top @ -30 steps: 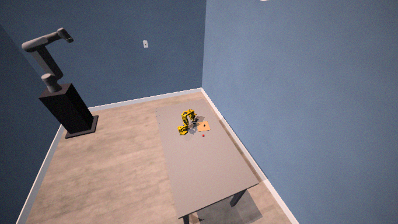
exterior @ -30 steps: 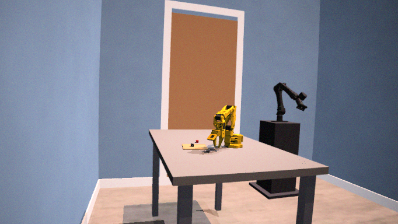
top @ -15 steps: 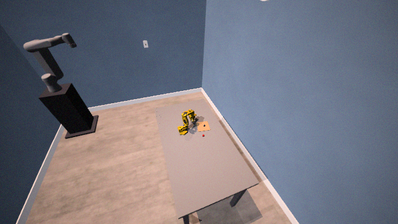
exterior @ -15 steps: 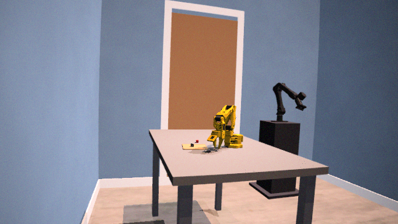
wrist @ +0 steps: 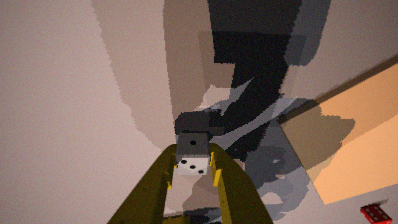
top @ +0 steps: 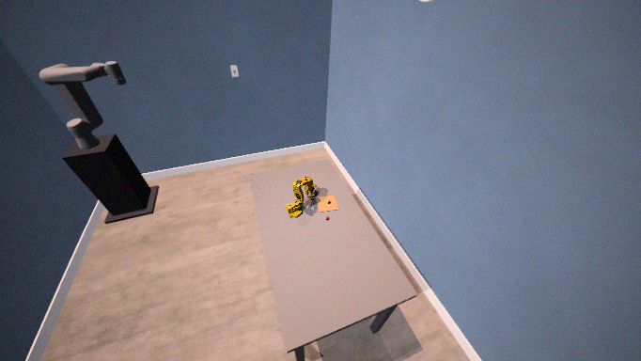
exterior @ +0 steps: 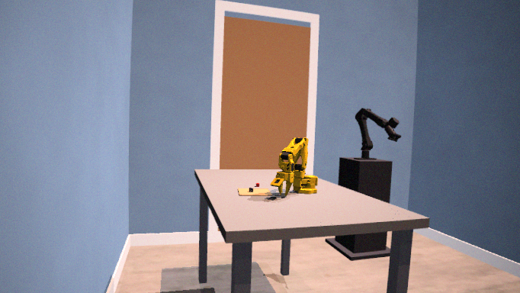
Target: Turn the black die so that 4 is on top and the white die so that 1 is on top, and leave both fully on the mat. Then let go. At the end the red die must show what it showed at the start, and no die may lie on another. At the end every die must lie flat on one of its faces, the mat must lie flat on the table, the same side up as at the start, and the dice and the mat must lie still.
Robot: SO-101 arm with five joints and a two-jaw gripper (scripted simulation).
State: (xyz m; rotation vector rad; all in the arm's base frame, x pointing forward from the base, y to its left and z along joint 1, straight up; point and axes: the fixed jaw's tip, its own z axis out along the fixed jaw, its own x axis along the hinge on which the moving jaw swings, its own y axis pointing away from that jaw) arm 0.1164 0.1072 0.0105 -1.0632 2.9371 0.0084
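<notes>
In the wrist view my gripper (wrist: 194, 165) is shut on the white die (wrist: 193, 152), held over the bare table beside the mat. One die face shows a single pip and the lit face below it shows three. The orange mat (wrist: 350, 140) lies to the right; it also shows in the top view (top: 328, 203) and in the exterior view (exterior: 254, 191). The black die (top: 330, 202) sits on the mat, seen too in the exterior view (exterior: 251, 189). The red die (wrist: 375, 212) lies on the table off the mat, also in the top view (top: 327, 218) and in the exterior view (exterior: 258, 185). My gripper (exterior: 283, 192) hangs low by the mat's edge.
My yellow arm's base (exterior: 306, 185) stands on the table beside the mat. A dark robot arm on a black pedestal (exterior: 365, 168) stands on the floor beyond the table. The wall runs close along the table's mat side.
</notes>
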